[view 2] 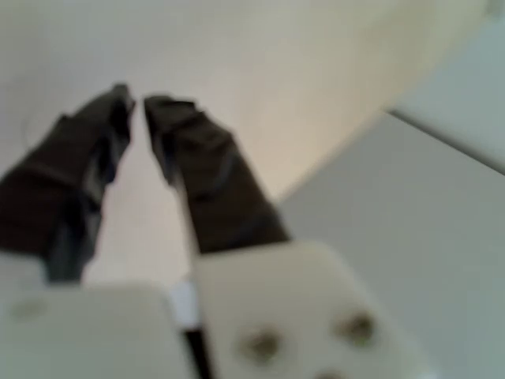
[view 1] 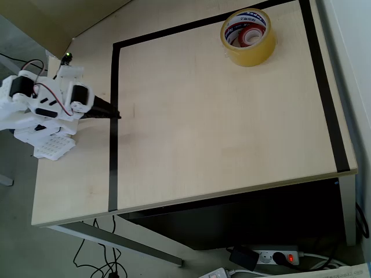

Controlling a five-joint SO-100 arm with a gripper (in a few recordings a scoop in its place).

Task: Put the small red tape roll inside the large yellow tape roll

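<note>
Judging from the overhead view, the task's placement reads as complete: the small red tape roll (view 1: 251, 36) sits inside the hole of the large yellow tape roll (view 1: 248, 37), its red ring and pale core visible within the yellow roll's white, lettered inner wall. Both rolls rest together at the far upper right of the surface (view 1: 220, 127), just inside the corner of the black tape border (view 1: 113, 116) that frames the working area. Nothing further appears outstanding beyond the arm settling at rest; whether the red roll lies flat on the surface or leans against the inner wall cannot be told from this angle.

The arm (view 1: 43, 104) is folded back at the left edge of the surface in the overhead view, well apart from the two rolls, with its white body bunched over its base and its dark fingers reaching only as far as the left strip of the border.

The gripper (view 1: 107, 110) carries nothing. In the wrist view the gripper (view 2: 136, 106) shows two dark fingers (view 2: 201, 170) drawn close, with only a narrow gap between the tips and bare pale surface beyond them. That view is blurred, so full closure cannot be confirmed, but no object lies between the fingers. The gripper is assessed as near-clenched and empty.
</note>
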